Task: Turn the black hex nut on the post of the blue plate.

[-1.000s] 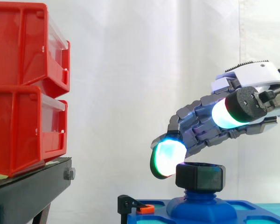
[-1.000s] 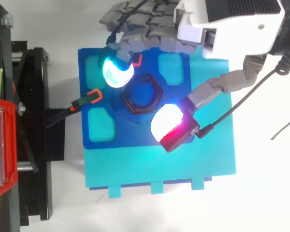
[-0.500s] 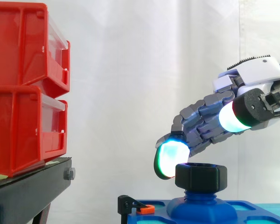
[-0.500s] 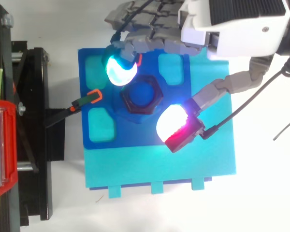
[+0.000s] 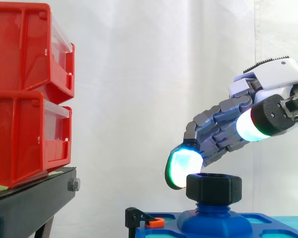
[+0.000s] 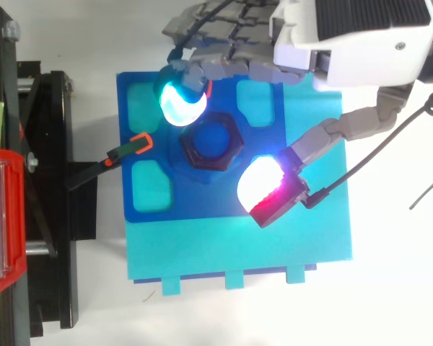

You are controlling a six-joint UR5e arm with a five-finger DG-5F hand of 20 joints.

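While nothing is being gripped by the open hand [image 5: 219,130], the black hex nut [image 5: 213,187] is apparently being left unturned.

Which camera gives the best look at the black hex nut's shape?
The top view: the black hex nut shows its hexagonal outline around the blue post. The side view gives its profile, seated atop the post.

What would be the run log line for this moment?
hand: open | pads: either side of black hex nut | nut: on post, not pinched
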